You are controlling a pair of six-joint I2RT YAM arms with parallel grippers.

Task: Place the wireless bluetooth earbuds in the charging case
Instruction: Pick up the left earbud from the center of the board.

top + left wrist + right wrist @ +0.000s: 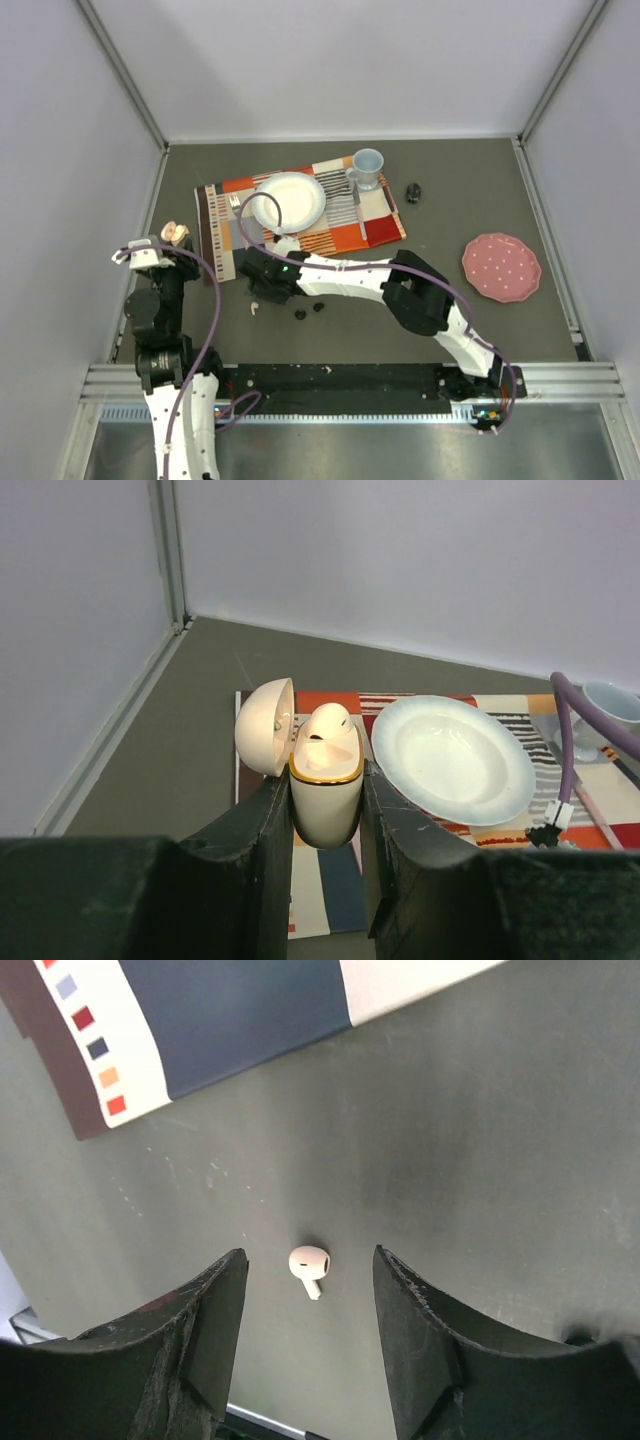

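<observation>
At the far left, the left gripper [325,802] is clamping the case [326,795] upright between its fingers [262,830], close to the table's [440,215] left edge. The lid [266,725] is hanging open to the left. One white bud [326,725] is sitting inside the case, poking up above the gold rim.

Just right of the case, the striped mat [375,215] is lying flat, carrying a white plate [290,200] and, at its far right corner, a pale blue cup [367,168].

Near the mat's near left corner, the right gripper [310,1258] is pointing down at the bare table with its jaws standing apart and holding nothing. A loose bud [309,1263], white with a short stem, is lying on the table between the two fingers [205,1310], with a gap showing on each side.

Just right of that, two black buds [300,314] are lying close together on the dark surface.

Farther right, a small dark item [413,192] is sitting off the mat beside the cup, too small to identify. A pink dotted plate [500,267] is resting near the right edge.
</observation>
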